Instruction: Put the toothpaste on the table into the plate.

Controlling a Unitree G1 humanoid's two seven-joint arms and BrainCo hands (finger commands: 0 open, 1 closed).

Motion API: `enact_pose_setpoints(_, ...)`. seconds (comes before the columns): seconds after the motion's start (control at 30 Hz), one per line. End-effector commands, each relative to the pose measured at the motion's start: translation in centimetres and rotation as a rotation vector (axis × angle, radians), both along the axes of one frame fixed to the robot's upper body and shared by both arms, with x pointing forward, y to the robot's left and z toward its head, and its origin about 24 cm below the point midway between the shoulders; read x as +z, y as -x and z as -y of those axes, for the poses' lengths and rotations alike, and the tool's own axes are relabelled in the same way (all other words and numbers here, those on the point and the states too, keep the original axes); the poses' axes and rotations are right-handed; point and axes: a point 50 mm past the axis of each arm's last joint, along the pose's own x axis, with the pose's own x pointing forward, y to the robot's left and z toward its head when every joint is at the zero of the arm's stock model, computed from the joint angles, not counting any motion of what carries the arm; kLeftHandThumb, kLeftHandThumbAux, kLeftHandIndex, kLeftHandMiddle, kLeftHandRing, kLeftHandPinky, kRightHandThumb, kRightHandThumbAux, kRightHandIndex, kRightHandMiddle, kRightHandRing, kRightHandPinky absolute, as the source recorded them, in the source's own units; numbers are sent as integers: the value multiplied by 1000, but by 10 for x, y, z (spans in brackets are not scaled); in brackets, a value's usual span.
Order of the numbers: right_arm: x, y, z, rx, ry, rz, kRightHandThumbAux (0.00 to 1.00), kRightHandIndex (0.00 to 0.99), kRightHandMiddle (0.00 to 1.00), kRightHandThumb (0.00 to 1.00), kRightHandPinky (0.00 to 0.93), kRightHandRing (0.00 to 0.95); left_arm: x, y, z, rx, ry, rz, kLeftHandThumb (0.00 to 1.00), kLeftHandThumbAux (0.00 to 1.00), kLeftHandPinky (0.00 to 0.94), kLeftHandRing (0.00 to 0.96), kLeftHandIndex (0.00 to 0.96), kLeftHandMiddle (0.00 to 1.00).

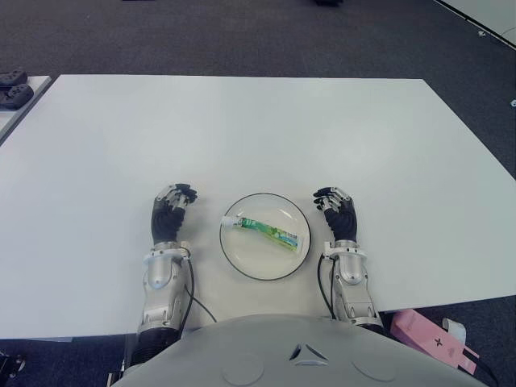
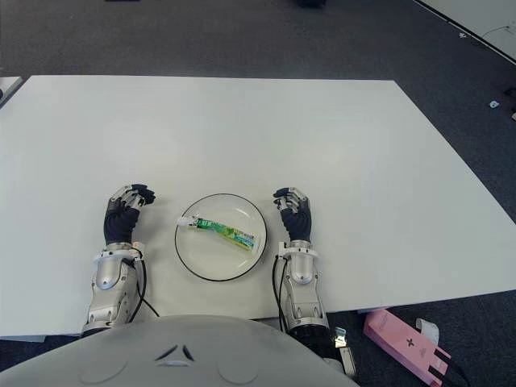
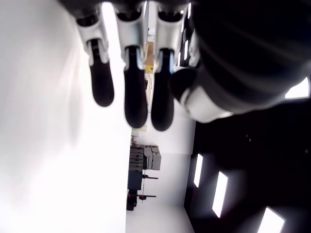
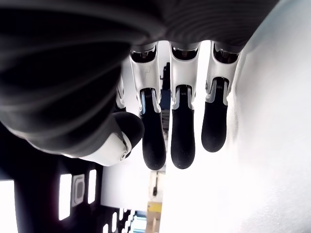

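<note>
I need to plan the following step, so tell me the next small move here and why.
Probably none beyond keeping both hands clear: the toothpaste already lies inside the plate. The left hand shows left of the plate and the right hand right of it, both holding nothing, so the placing looks done.

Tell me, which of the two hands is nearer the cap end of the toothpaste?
The left hand. The toothpaste lies in the plate with its white cap pointing that way; the right hand is beside its far end.
</note>
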Motion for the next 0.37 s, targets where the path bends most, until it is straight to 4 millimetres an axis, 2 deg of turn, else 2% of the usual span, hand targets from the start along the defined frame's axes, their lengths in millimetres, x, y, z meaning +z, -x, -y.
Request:
enact_pose_setpoints(0.03,-2,1,0,3,-6,0,727,431,489,710,475,484,-13,10,1,13,-27,-85,696,727,510,491,426,484)
enact_pose_setpoints(0.37,-4,2,0,27,13,-18,729,430,481,708,476,483,-17,12,3,5,-69,-95,700,726,518,495,428,485)
